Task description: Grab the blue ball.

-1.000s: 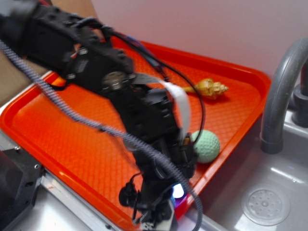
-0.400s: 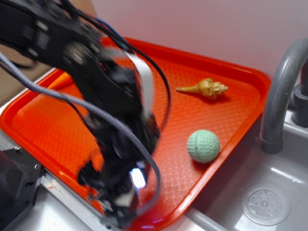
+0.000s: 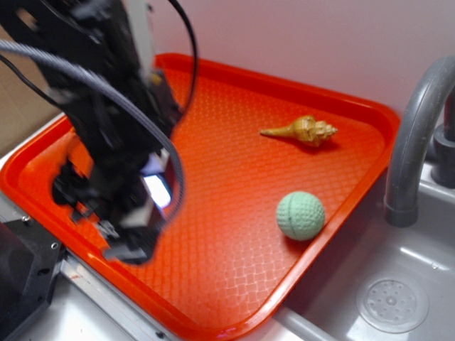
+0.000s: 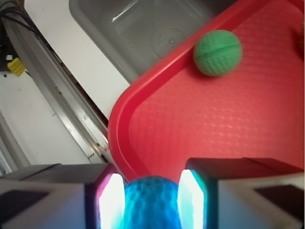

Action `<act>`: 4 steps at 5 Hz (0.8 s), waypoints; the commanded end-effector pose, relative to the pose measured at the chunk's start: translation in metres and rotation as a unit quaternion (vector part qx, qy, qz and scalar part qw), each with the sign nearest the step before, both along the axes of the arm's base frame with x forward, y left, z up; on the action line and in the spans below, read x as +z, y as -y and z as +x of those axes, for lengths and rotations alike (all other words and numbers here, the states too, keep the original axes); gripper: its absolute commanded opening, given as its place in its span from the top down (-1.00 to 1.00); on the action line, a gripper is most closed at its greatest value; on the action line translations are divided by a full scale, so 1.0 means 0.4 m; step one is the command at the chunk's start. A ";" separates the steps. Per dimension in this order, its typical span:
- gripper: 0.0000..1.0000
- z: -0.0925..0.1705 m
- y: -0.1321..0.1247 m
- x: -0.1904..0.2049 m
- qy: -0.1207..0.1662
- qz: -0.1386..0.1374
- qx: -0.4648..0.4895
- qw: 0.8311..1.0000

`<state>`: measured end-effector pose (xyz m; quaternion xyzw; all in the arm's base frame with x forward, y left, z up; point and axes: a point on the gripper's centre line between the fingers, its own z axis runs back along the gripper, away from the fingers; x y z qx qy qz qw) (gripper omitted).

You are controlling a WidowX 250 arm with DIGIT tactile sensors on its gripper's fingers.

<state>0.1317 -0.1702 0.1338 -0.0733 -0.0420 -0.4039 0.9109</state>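
The blue ball (image 4: pixel 153 202) is clamped between the jaws of the gripper (image 4: pixel 151 200), which has been carried from the tray's (image 3: pixel 234 177) near corner to its left side; the grab is judged done, the green ball (image 3: pixel 300 214) untouched

blue ball (image 4: pixel 152 202): matte, dimpled | tray (image 3: pixel 234 177): red textured plastic | sink (image 3: pixel 398 284): smooth grey plastic

One red tray (image 3: pixel 370 128), two balls—one blue ball (image 4: pixel 153 202), one green ball (image 3: pixel 300 215)—and one seashell (image 3: pixel 304 131)
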 end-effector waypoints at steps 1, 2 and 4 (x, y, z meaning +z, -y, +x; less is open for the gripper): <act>1.00 0.058 -0.161 0.138 0.059 0.050 0.250 0.965; 1.00 0.113 -0.229 0.139 0.030 0.069 0.367 0.927; 1.00 0.127 -0.246 0.172 -0.004 0.063 0.446 0.893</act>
